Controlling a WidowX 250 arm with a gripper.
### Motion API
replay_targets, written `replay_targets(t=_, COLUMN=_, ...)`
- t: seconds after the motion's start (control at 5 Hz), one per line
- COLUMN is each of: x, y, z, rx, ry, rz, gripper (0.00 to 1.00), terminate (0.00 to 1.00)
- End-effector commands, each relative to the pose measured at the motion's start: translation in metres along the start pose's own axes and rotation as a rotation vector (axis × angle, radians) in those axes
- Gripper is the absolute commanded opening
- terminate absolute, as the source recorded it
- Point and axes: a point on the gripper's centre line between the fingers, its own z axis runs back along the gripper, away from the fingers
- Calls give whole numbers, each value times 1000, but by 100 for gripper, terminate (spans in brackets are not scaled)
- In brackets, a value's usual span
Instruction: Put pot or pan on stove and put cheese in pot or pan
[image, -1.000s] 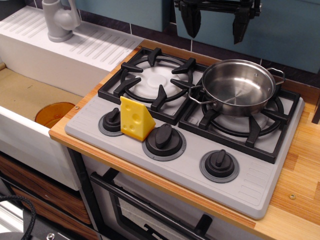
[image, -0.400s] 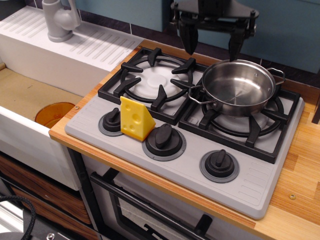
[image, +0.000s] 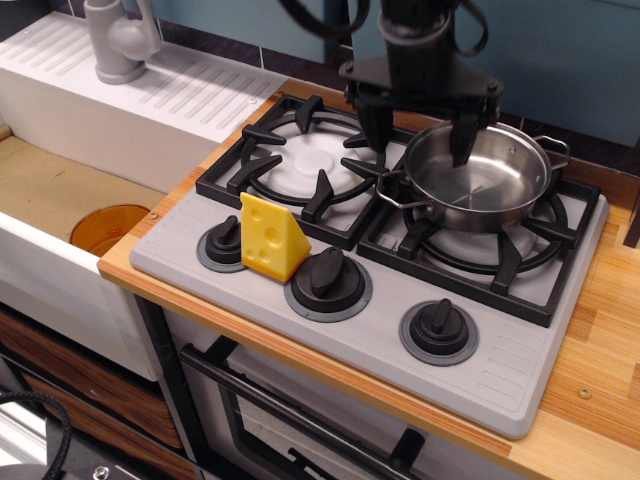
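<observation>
Here, pot (image: 478, 178) on stove (image: 380, 262) holds nothing, cheese (image: 271, 238) outside it.

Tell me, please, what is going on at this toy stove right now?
A single robot arm has its open gripper low over the left rim of the steel pot, one finger outside and one over the bowl. The pot sits on the right burner of the stove and is empty. The cheese stands untouched at the stove's front, between two knobs.
</observation>
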Motion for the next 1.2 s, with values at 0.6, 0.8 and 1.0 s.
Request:
replay_targets(t=0.6, x=-4, y=-12, z=-13, rx=-47, ry=-126, rz=-14, gripper=0, terminate=0)
replay_targets(t=0.8, x=-2, y=-12, z=-10, rx=-57, ry=-120, rz=-24, gripper=0, terminate=0)
replay_targets(t=1.0, x=0, y=-13, z=-6, rx=-66, ry=-112, rz=-22, gripper=0, terminate=0)
